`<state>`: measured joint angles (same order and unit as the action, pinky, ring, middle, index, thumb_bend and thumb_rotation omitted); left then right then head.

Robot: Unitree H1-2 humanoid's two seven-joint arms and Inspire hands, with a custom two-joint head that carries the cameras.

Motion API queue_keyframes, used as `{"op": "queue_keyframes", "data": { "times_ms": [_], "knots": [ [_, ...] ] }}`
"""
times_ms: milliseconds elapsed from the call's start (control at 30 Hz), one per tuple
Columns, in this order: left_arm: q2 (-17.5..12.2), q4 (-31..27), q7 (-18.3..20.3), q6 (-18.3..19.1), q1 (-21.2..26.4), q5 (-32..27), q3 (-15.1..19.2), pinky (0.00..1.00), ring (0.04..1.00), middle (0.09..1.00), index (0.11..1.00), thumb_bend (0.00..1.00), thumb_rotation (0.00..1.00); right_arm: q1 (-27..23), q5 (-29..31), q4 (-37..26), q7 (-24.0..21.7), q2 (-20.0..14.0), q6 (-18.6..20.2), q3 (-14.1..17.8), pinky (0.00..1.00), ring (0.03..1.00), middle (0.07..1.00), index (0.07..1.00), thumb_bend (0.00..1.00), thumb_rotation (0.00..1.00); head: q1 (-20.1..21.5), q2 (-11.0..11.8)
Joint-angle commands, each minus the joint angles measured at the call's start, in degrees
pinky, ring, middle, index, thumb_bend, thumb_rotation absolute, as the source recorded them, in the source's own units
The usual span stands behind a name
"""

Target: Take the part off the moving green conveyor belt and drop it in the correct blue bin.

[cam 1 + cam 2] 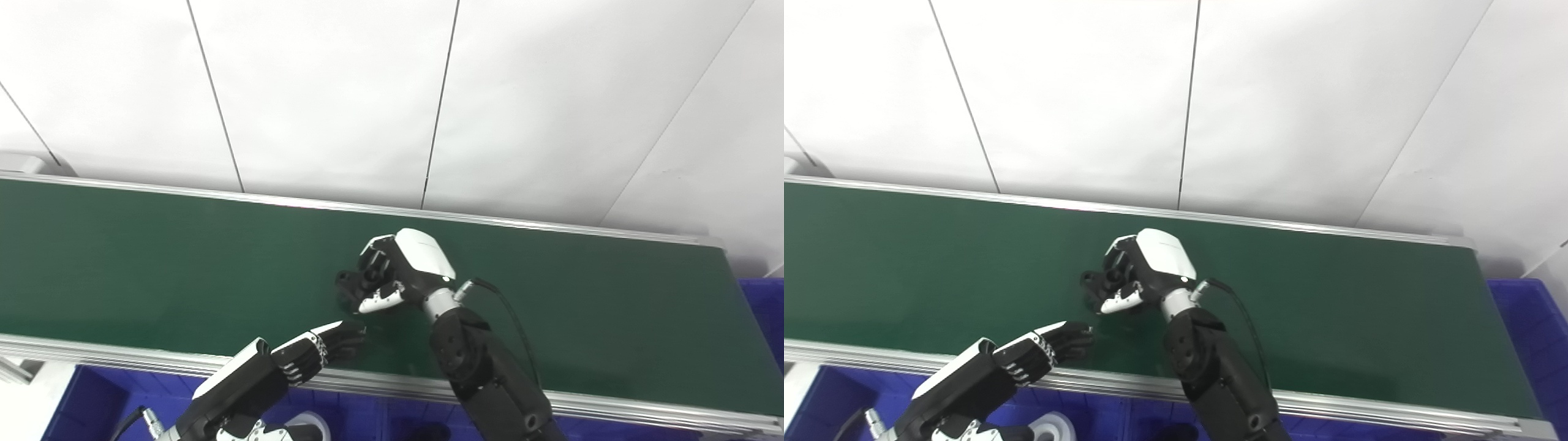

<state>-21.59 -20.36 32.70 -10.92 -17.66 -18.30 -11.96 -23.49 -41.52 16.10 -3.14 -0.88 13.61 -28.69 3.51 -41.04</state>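
Observation:
My right hand [392, 269] is over the middle of the green conveyor belt [153, 263], with its fingers curled around a small black part [352, 283]. The part sticks out to the left of the fingers, just above the belt; it also shows in the right eye view [1095, 283]. My left hand [306, 354] is near the belt's front rail, fingers stretched out flat and holding nothing. It lies below and left of the right hand.
Blue bins [92, 404] run along the front below the belt's metal rail [612, 407]. A white round object [1050, 427] lies in one. Another blue bin [762, 306] stands at the belt's right end. A white panelled wall is behind.

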Motion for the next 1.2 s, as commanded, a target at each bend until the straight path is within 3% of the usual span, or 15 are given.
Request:
{"op": "queue_keyframes", "data": {
  "times_ms": [0, 500, 700, 933, 967, 1000, 1033, 1067, 1100, 1167],
  "knots": [
    [-0.4, -0.6, 0.1, -1.7, 0.5, -0.5, 0.4, 0.91, 0.934, 0.937, 0.906, 0.37, 0.36, -1.8, -0.8, -3.9, -0.6, 0.1, 1.5, 0.4, 0.30, 0.374, 0.461, 0.539, 0.51, 0.00, 0.0, 0.0],
    [0.0, 0.9, 0.7, -2.6, 1.9, -0.2, 0.1, 0.91, 0.937, 0.944, 0.911, 0.35, 0.39, 0.8, -2.1, -14.2, -4.7, -0.4, 4.4, 1.5, 0.32, 0.374, 0.473, 0.542, 0.51, 0.00, 2.1, -1.2],
    [0.2, 2.1, 1.2, -3.1, 2.6, -0.8, 0.0, 0.94, 0.950, 0.952, 0.913, 0.35, 0.44, 4.6, -2.5, -19.0, -5.1, -0.5, 5.3, 2.5, 0.31, 0.381, 0.480, 0.525, 0.52, 0.00, 5.1, -3.2],
    [0.7, 3.0, 1.5, -3.7, 3.1, -0.3, -0.2, 0.96, 0.962, 0.964, 0.930, 0.33, 0.52, 9.2, -3.8, -26.4, -5.5, -1.9, 6.3, 3.9, 0.30, 0.388, 0.459, 0.514, 0.52, 0.00, 6.1, -3.9],
    [0.8, 2.8, 1.4, -3.5, 3.2, -0.2, -0.3, 0.95, 0.962, 0.964, 0.931, 0.33, 0.52, 9.9, -3.9, -28.2, -6.1, -2.0, 7.2, 4.3, 0.28, 0.390, 0.459, 0.512, 0.52, 0.00, 6.0, -5.9],
    [0.7, 2.6, 1.3, -3.3, 3.3, 0.0, -0.3, 0.95, 0.961, 0.963, 0.932, 0.33, 0.52, 10.8, -4.1, -30.1, -6.5, -2.3, 7.9, 4.8, 0.27, 0.392, 0.460, 0.510, 0.52, 0.00, 6.0, -5.9],
    [0.6, 1.9, 1.1, -2.4, 3.6, 0.1, -0.3, 0.95, 0.962, 0.964, 0.935, 0.33, 0.54, 11.2, -4.2, -31.9, -7.1, -2.6, 8.5, 5.3, 0.30, 0.397, 0.467, 0.508, 0.52, 0.00, 5.8, -10.2],
    [0.5, 1.4, 0.9, -1.7, 3.8, 0.2, -0.2, 0.96, 0.965, 0.968, 0.938, 0.34, 0.57, 11.4, -4.3, -32.9, -7.5, -2.7, 8.8, 5.7, 0.32, 0.406, 0.474, 0.505, 0.52, 0.00, 5.8, -10.2],
    [0.4, 0.9, 0.7, -0.6, 4.3, 0.3, -0.2, 0.96, 0.966, 0.970, 0.939, 0.35, 0.59, 12.0, -4.1, -35.0, -8.4, -3.3, 9.4, 6.5, 0.32, 0.400, 0.473, 0.506, 0.52, 0.00, 6.9, -13.0],
    [0.1, 1.3, 1.0, 0.3, 5.5, -0.5, -0.2, 0.96, 0.967, 0.971, 0.938, 0.36, 0.61, 13.3, -3.8, -38.3, -9.8, -4.0, 10.4, 7.9, 0.29, 0.392, 0.466, 0.509, 0.52, 0.00, 7.9, -12.5]
  ]
}}
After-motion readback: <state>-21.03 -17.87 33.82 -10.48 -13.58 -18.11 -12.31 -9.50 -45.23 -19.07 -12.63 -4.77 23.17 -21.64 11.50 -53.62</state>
